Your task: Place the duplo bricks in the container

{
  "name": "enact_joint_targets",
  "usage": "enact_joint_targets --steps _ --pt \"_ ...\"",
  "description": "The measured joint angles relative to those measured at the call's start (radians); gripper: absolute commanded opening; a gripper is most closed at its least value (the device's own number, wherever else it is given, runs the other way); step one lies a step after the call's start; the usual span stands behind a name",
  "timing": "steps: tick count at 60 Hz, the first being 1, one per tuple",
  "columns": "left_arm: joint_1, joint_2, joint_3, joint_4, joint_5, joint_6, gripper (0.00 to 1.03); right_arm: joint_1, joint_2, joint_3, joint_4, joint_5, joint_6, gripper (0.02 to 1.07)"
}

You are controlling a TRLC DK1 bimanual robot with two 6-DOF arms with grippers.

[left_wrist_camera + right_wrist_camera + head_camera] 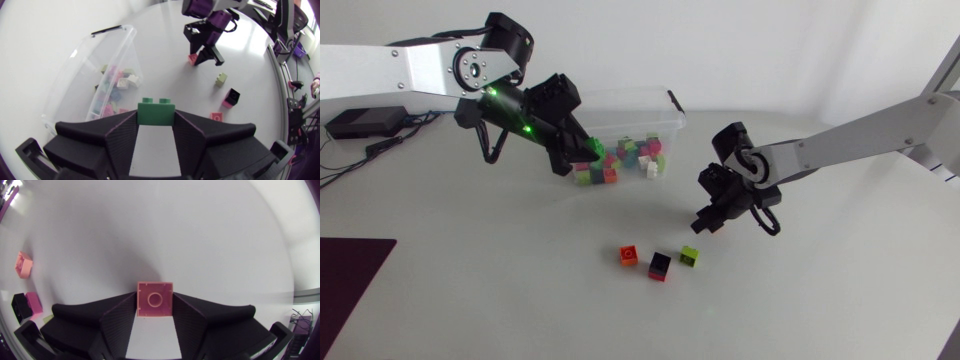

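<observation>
1. Left gripper (582, 152) – jaws closed on a green brick (156, 111), one finger on each side and the studs pointing away from the wrist. It hangs at the near end of the container (665, 112); whether the brick is over the rim or just outside it cannot be told.
2. Container – a clear plastic tub with a black clip on its far rim. It holds a heap of pink, green and white bricks (638, 155).
3. Right gripper (708, 222) – jaws closed on a pink brick (155, 299), seen from its hollow underside. It rests on bare table, between the tub and the loose bricks.
4. Loose bricks on the table, well apart from the tub: a red brick (629, 256), a black brick stacked on a pink one (660, 266), and a yellow-green brick (689, 256), near one another in a short row. The right gripper is just beyond the yellow-green one.
5. A black box (365, 122) with cables lies behind the left arm.
6. A dark mat (350, 290) covers the table's near left corner.
7. A green light (510, 105) glows on the left arm's last link.
</observation>
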Motion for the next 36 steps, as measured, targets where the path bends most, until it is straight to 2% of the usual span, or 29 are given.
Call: enact_joint_targets --steps 17,24,36 --pt "0.021 0.006 0.055 0.125 -0.002 -0.132 0.40 0.002 -0.028 0.008 -0.044 -0.001 0.008 0.31" --pt "0.024 0.034 0.090 0.188 -0.029 -0.189 0.40 0.004 -0.069 0.027 -0.075 -0.008 0.019 0.31" --pt "0.039 0.127 0.185 0.223 -0.064 -0.258 0.41 0.031 -0.129 0.092 -0.121 -0.021 0.034 0.31"
